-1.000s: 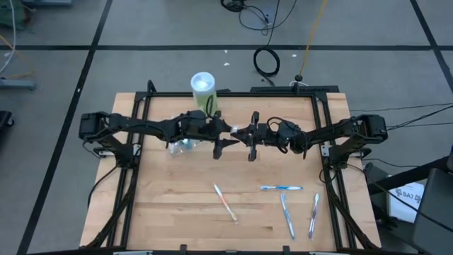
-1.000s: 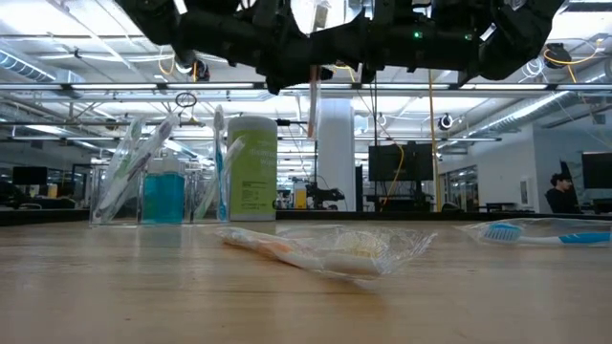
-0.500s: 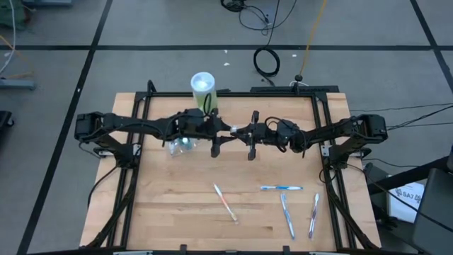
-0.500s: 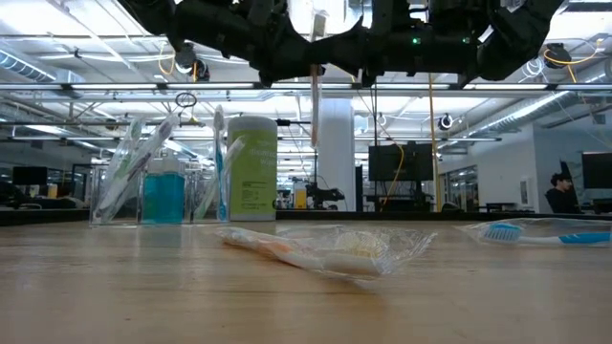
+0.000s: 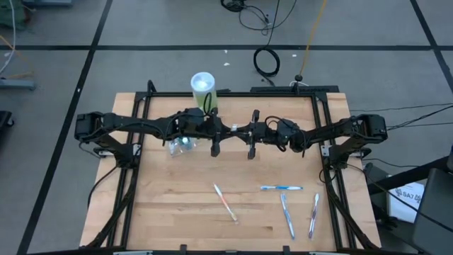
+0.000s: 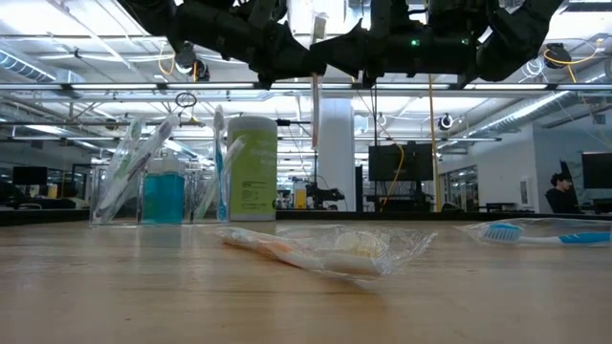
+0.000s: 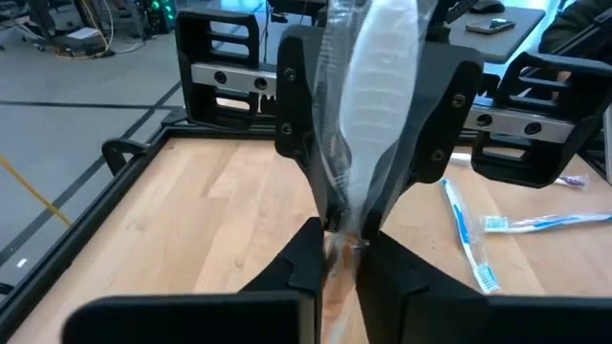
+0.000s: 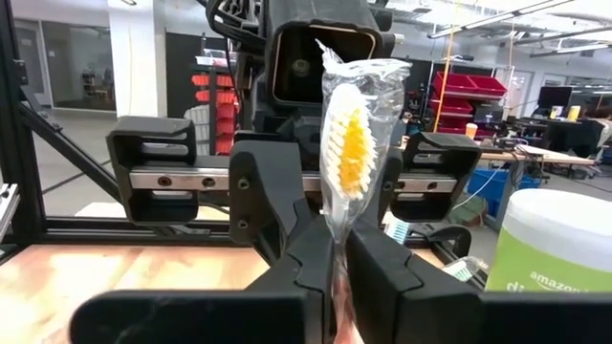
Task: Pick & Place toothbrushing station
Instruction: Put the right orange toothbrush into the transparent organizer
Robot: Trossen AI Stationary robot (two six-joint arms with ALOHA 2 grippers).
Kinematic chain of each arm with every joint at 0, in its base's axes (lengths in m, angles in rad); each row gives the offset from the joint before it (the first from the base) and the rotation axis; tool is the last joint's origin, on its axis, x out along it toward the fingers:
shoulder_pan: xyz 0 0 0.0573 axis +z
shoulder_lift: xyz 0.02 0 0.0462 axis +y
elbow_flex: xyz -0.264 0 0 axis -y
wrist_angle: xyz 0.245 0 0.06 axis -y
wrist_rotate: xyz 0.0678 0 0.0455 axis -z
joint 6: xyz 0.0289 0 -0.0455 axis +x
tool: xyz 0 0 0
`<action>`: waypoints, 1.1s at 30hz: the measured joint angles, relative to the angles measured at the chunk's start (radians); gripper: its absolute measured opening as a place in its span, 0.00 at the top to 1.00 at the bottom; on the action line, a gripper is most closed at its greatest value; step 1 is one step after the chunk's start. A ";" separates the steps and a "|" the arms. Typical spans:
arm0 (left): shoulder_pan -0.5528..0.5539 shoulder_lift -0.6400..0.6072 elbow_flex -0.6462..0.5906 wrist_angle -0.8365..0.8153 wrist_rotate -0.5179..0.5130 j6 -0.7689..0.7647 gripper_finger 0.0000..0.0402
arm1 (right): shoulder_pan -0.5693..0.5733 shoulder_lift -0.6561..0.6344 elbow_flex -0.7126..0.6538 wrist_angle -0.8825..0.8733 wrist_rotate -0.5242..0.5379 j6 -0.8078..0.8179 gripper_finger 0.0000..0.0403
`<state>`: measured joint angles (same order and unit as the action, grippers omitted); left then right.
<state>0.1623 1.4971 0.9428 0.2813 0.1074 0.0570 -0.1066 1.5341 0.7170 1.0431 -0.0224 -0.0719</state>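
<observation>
- Since a second ago the left hand (image 5: 216, 134) has been brought in from about half open and is now closed on the wrapped toothbrush (image 6: 314, 86); the gap that showed between the two hands in the high view has been shut.
- The right hand (image 5: 249, 134) is seen pinched tight on the same wrapped toothbrush, just as it was before, so the brush is gripped from both sides at once, raised well above the tabletop (image 5: 177, 205).
- The two hands face each other, tips almost touching, at mid-table; the brush stands between them with its long axis roughly upright, orange bristle head up in the right wrist view and handle hanging below in the low view.
- The clear plastic cup (image 5: 180, 145), already holding several brushes and blue tubes, lies just behind and to the outer side of the left hand, much nearer to it than to the right hand; the green container (image 5: 203, 86) stands just beyond it.
- A hand-over to the left hand is judged to be in progress: release by the right hand would be called for next, then a short carry back to the cup.
- Four more toothbrushes (image 5: 282, 188) are left lying flat on the tabletop, on the near side, mostly under the right arm.
</observation>
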 joint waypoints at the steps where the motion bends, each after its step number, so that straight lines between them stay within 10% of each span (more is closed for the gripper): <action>1: 0.000 0.000 0.000 0.000 0.000 0.000 0.92 | 0.000 0.000 0.000 0.000 0.000 0.000 0.94; 33: 0.003 -0.242 0.000 -0.369 -0.311 -0.066 0.92 | -0.005 -0.005 -0.001 -0.084 0.152 0.000 0.59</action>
<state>0.1654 1.2555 0.9427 -0.0875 -0.2034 -0.0090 -0.1120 1.5295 0.7158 0.9592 0.1299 -0.0723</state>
